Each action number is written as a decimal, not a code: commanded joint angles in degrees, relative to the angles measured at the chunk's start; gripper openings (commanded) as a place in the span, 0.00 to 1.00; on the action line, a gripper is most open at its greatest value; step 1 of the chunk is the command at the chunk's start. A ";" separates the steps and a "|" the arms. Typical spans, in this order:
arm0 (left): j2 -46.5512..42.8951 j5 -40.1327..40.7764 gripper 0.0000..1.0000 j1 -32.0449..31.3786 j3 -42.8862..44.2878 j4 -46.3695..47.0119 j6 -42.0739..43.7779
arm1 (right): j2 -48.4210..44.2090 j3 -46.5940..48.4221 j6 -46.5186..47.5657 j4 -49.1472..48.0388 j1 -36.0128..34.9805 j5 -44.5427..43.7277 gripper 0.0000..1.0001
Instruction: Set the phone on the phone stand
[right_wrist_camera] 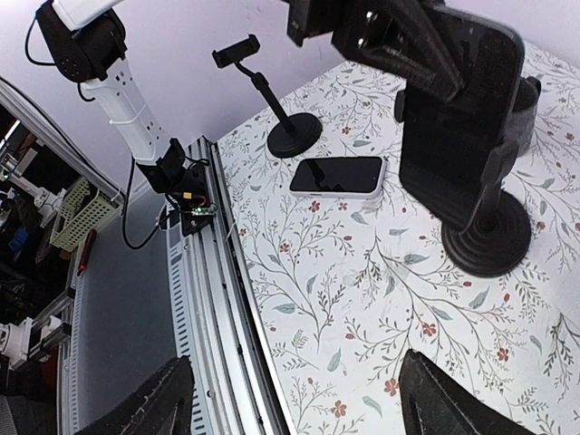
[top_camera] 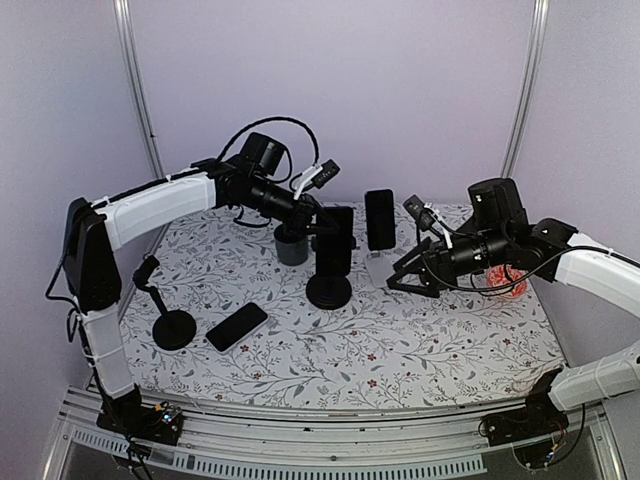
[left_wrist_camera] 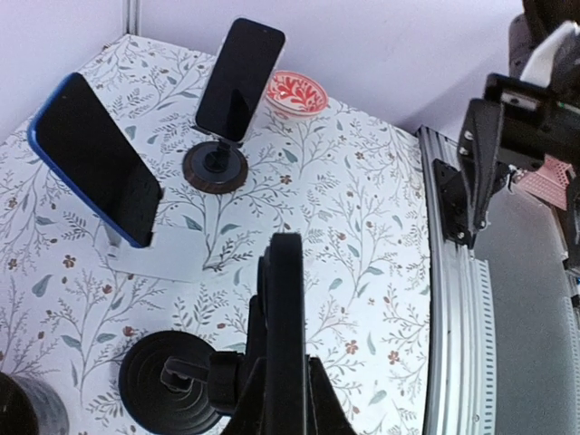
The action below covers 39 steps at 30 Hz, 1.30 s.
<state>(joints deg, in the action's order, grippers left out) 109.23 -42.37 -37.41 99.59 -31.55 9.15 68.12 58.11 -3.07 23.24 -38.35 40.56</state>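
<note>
Two-arm table scene, near to far. At the near edge runs the rail [top_camera: 330, 425] carrying both arm bases; lettering on the base board [top_camera: 160, 420] is too small to read. On the floral table [top_camera: 420, 350], left foreground: an unloaded clamp stand [top_camera: 172, 328] and, just beside it, a flat phone [top_camera: 237, 326] lying screen up.

Centre: the phone [right_wrist_camera: 458, 127] stands upright on the black stand [top_camera: 328, 290], its side in the stand's cradle. The left gripper [left_wrist_camera: 283, 390] reaches it from above, fingers pressed onto its faces in a pinch. A dark cup [top_camera: 292, 247] stands just behind and left of the stand.

Right of centre: the right gripper [right_wrist_camera: 299, 403] hangs above the table with its fingers spread wide, holding nothing. It is near a white stand [left_wrist_camera: 159, 258] that bears a blue phone [left_wrist_camera: 91, 159], close to the stand's right side.

Farther right: a far phone [left_wrist_camera: 240, 77] leans on a round stand [left_wrist_camera: 215, 169]. A red patterned bowl [left_wrist_camera: 296, 92] lies just beyond it, near the right wall.
</note>
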 commanded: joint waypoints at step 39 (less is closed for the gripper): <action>-10.38 26.71 0.56 1.93 7.57 0.92 -12.77 | -1.50 -5.91 -4.22 -2.45 0.02 0.20 0.81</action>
<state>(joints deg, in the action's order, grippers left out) 106.00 -28.21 -32.82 109.38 -26.20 -0.10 64.90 53.47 -6.70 24.88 -38.35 40.56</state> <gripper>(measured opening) 0.551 0.805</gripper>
